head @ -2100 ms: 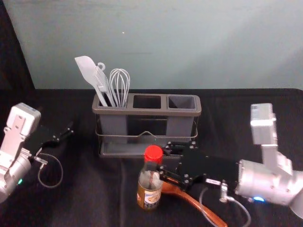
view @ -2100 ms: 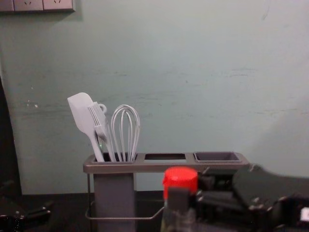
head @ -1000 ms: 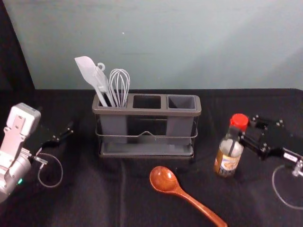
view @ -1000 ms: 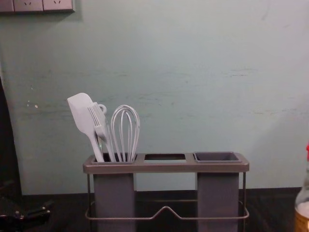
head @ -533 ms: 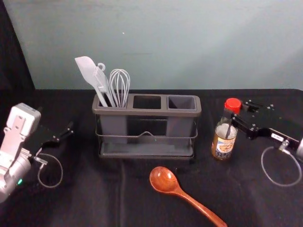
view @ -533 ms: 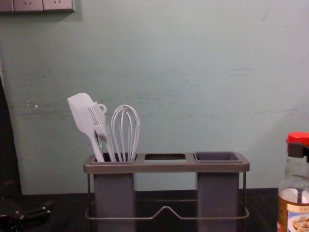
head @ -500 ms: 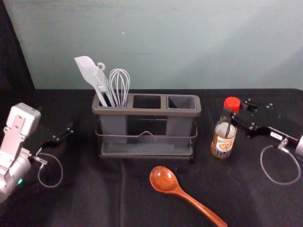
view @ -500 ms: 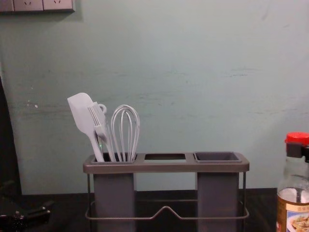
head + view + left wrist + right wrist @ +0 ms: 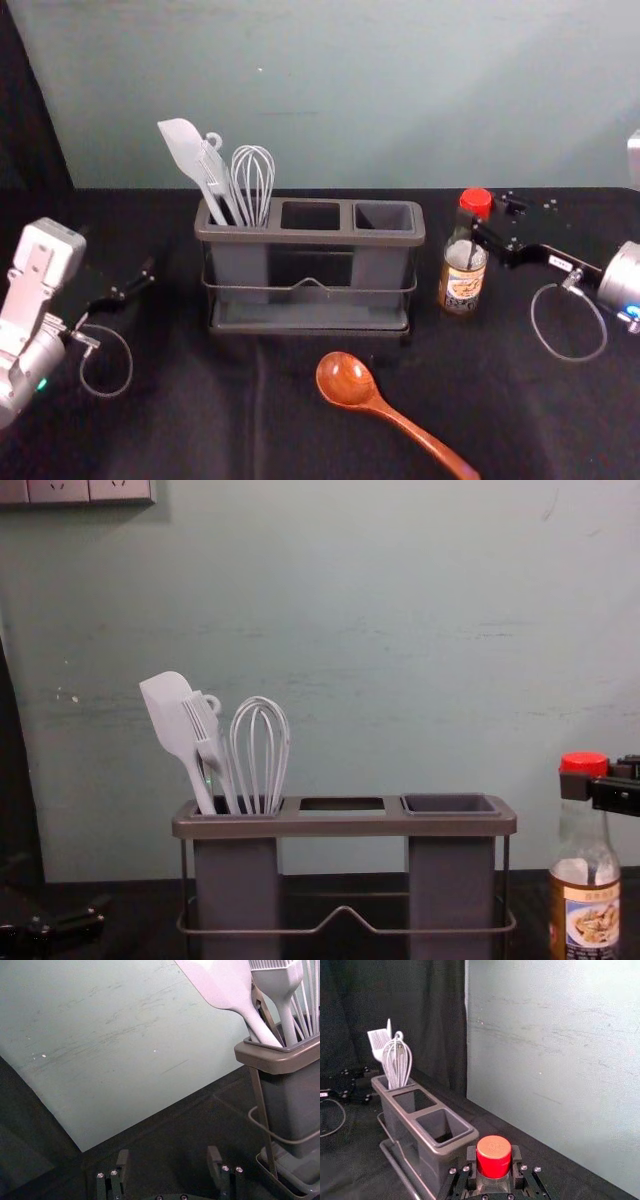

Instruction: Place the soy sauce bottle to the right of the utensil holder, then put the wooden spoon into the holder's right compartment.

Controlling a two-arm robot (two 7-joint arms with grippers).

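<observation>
1. Head view: The soy sauce bottle (image 9: 463, 272) stands upright just to the right of the utensil holder (image 9: 310, 238), a narrow gap between them. The right gripper (image 9: 486, 218) reaches in from the right, its jaws at the bottle's neck, below the red cap. The wooden spoon (image 9: 345, 380) lies on the black-covered desk (image 9: 200, 400), in front of the holder, bowl nearer the holder and handle running toward the near right. The left gripper (image 9: 138, 276) is parked to the left of the holder, well apart from it. Whether the bottle bears on the cloth, I cannot tell.

2. Left wrist view: The left gripper (image 9: 168, 1156) has its jaws wide, nothing between them. The white spatula (image 9: 222, 985) and brush (image 9: 281, 990) stand in the holder's left compartment.

3. Right wrist view: The right gripper (image 9: 493, 1157) has its jaws closed about the bottle, one on each side, just by the cap. The whisk (image 9: 396, 1062) stands in the left compartment.

4. Chest view: Bottle noted upright at the right, label facing forward, the right jaws at its neck.
</observation>
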